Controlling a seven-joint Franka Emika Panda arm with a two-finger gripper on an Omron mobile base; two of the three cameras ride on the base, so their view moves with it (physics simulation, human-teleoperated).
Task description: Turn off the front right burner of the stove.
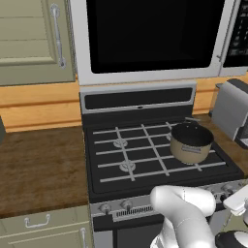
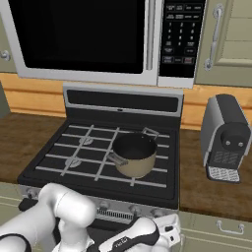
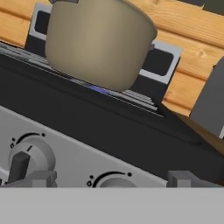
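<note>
The stove [image 1: 145,145] fills the middle of the scene under the microwave [image 2: 83,34], with a coffee machine [image 2: 224,138] on the counter to its right. A tan pot [image 2: 134,155] sits on the front right burner, hiding the burner head itself. In the hand view a thin streak of blue flame [image 3: 98,89] shows under the pot's base, so the burner looks lit and the job is not done: the knob has yet to be turned.

The gripper [image 3: 109,179] hangs low in front of the silver knob strip [image 3: 78,153], near the right end of the stove. Its fingertips [image 3: 39,178] stand spread apart with nothing between them, and a knob [image 3: 111,180] lies just ahead in the gap, another knob [image 3: 30,157] to its left. The burner is farther back and above the hand. Whether the fingers already touch the knob I cannot tell.
</note>
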